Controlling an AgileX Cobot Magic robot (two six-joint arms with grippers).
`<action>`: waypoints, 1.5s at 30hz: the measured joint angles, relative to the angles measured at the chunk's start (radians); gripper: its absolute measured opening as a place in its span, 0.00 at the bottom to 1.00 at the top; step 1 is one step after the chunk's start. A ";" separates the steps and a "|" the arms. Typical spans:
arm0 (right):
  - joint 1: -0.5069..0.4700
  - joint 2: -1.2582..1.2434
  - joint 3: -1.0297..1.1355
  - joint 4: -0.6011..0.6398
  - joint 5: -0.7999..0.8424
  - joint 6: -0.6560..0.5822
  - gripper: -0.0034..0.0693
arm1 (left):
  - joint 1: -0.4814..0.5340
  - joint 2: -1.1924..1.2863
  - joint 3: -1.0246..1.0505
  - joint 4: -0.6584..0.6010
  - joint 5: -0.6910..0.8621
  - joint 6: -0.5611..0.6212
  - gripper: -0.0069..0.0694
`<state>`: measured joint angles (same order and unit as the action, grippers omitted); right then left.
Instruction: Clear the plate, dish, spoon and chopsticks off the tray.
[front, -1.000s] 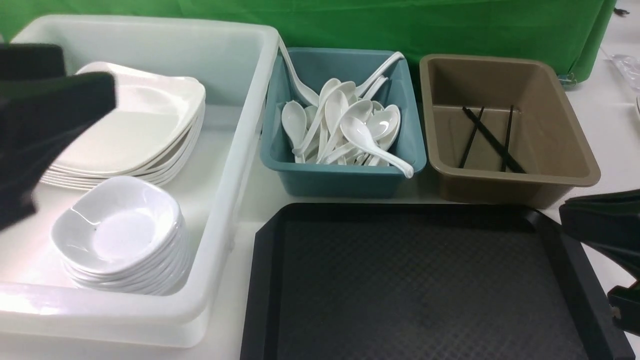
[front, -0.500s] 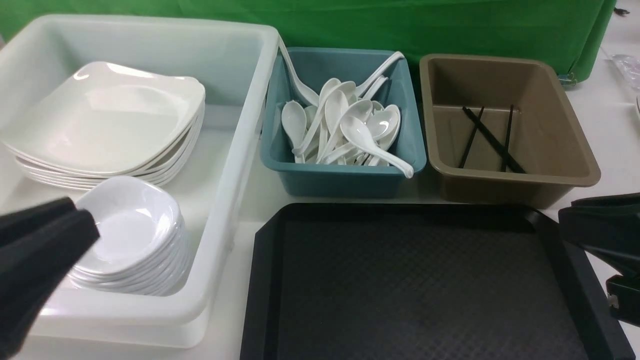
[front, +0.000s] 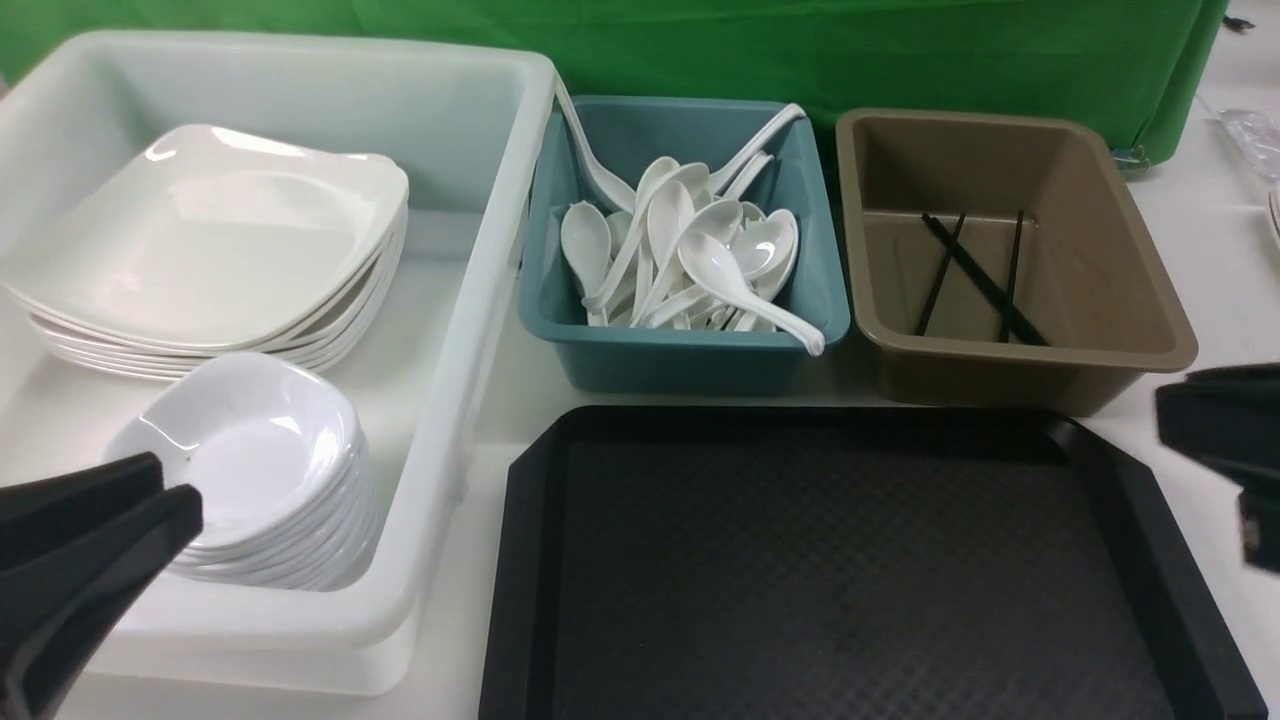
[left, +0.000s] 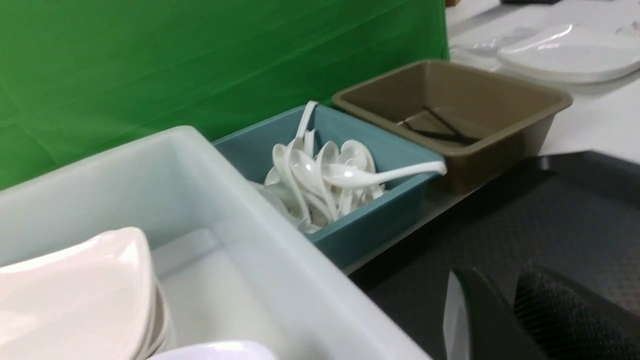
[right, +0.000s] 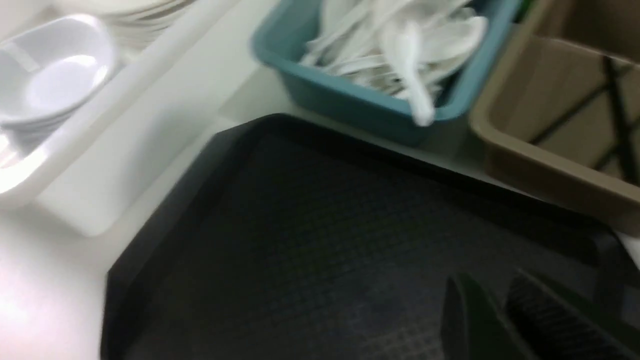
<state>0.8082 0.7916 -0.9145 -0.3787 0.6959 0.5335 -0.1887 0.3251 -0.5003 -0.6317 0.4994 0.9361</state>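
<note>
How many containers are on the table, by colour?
White plastic tub: 1
Teal plastic bin: 1
Brown plastic bin: 1
Black rectangular plastic tray: 1
Total: 4

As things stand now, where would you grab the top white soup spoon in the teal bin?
By the thick handle of the glossy white soup spoon, from above: its end rests over the teal plastic bin's near rim, clear of the piled spoons, so a claw can straddle it.

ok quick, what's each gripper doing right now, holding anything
Left gripper: jaws nearly closed, holding nothing, in front of the stacked dishes.
Right gripper: jaws partly open, empty, over the tray.
</note>
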 joint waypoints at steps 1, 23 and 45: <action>-0.061 -0.020 0.015 0.031 -0.011 -0.039 0.19 | 0.000 0.000 0.000 0.011 0.000 0.000 0.23; -0.746 -0.788 0.920 0.272 -0.458 -0.515 0.07 | 0.000 0.000 0.001 0.030 0.004 0.000 0.25; -0.746 -0.790 0.920 0.273 -0.461 -0.490 0.10 | 0.000 0.000 0.006 0.030 0.008 0.000 0.28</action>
<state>0.0625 0.0012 0.0058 -0.1062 0.2346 0.0435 -0.1887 0.3251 -0.4940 -0.6015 0.5075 0.9361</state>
